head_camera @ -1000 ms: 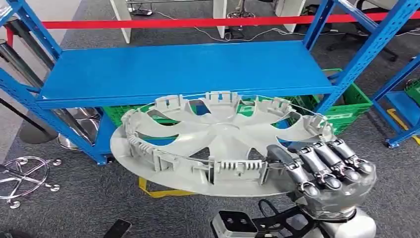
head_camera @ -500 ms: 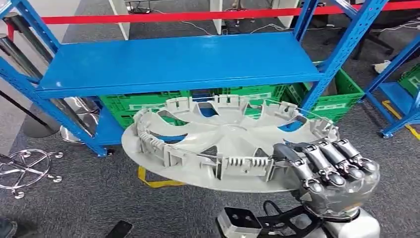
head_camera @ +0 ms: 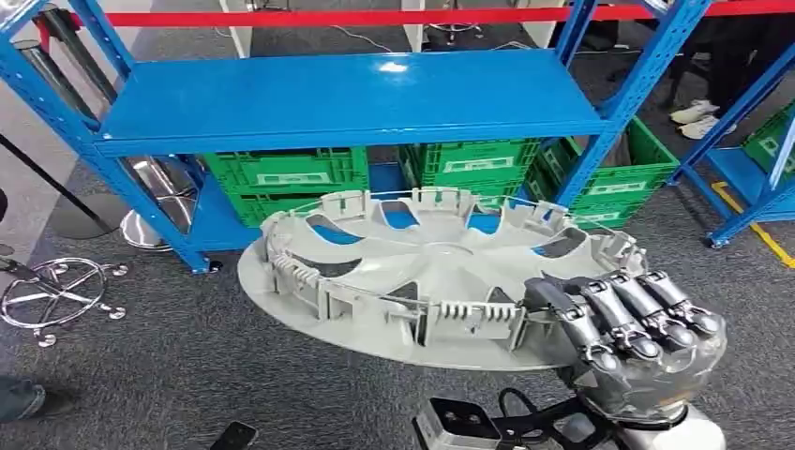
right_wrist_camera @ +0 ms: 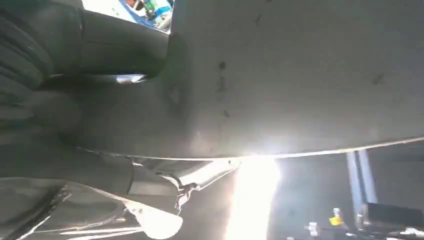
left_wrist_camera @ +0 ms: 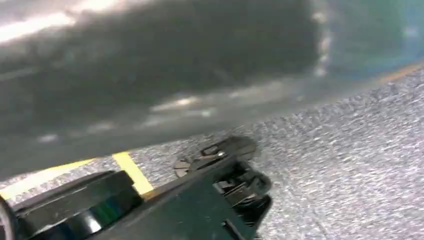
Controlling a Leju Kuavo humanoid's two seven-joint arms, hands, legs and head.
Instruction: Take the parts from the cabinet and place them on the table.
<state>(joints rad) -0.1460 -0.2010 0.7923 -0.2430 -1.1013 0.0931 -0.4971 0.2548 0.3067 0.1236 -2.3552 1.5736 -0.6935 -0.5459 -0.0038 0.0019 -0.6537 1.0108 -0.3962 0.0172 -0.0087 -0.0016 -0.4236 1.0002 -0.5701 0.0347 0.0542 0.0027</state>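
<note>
Right robot hand (head_camera: 637, 342): lowest and nearest in the head view, at the lower right; its fingers (head_camera: 614, 314) are curled over the near right rim of the wheel cover, clamped on it. The right wrist view shows the thick thumb (right_wrist_camera: 120, 42) pressed against the cover's smooth underside.
Wheel cover (head_camera: 422, 272): a large grey plastic hubcap, held roughly level with its ribbed inner side and clips facing up; it reaches away from the right robot hand toward the left and forward, clear of the floor and of the rack. Its underside fills much of the right wrist view (right_wrist_camera: 300, 75).
Left robot hand: the left wrist view is blurred, with a grey surface above and carpet below; I cannot tell how this robot hand stands.
Floor (head_camera: 169, 375): grey carpet under the wheel cover, with a yellow tape line (left_wrist_camera: 130, 172) seen from the left wrist.
Chrome stool base (head_camera: 56, 295): on the floor, well to the left of the wheel cover.
Blue rack (head_camera: 347, 89): beyond the wheel cover, its upper shelf bare.
Green crates (head_camera: 286, 173): on the rack's lower level, just past the cover's far rim.
Red barrier tape (head_camera: 375, 17): behind the rack, farthest off.
</note>
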